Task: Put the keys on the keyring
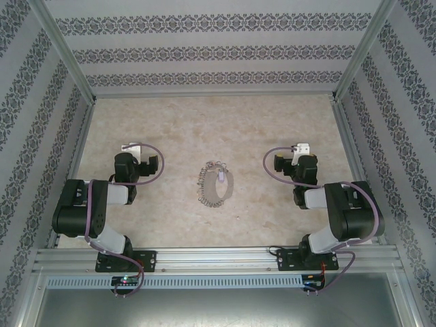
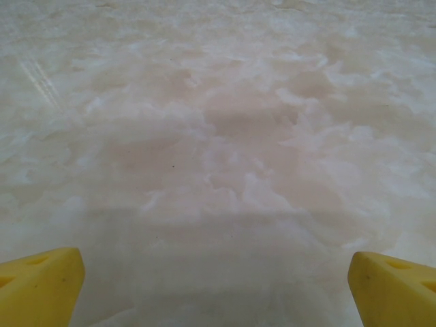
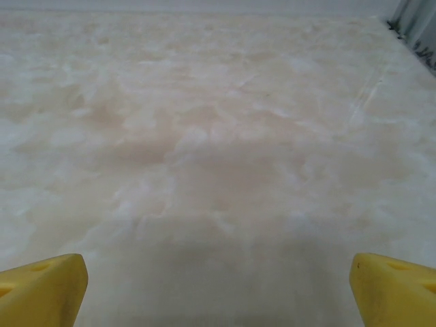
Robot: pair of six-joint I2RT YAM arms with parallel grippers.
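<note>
The keyring (image 1: 214, 183) lies flat at the middle of the table, a thin wire loop fringed with many small silver keys. A pale lilac piece (image 1: 221, 176) rests inside the loop near its top. The red-headed key is out of view. My left gripper (image 1: 129, 146) hovers well to the left of the ring, and my right gripper (image 1: 302, 148) well to the right. In the left wrist view the left gripper (image 2: 218, 289) is open, its yellow fingertips (image 2: 41, 283) wide apart over bare table. The right gripper (image 3: 218, 293) is open too, with nothing between its fingertips (image 3: 395, 286).
The marbled beige table (image 1: 218, 122) is boxed in by patterned walls (image 1: 218, 48) at the back and both sides. A metal rail (image 1: 218, 259) carries both arm bases along the near edge. Purple cables (image 1: 269, 167) loop from each wrist.
</note>
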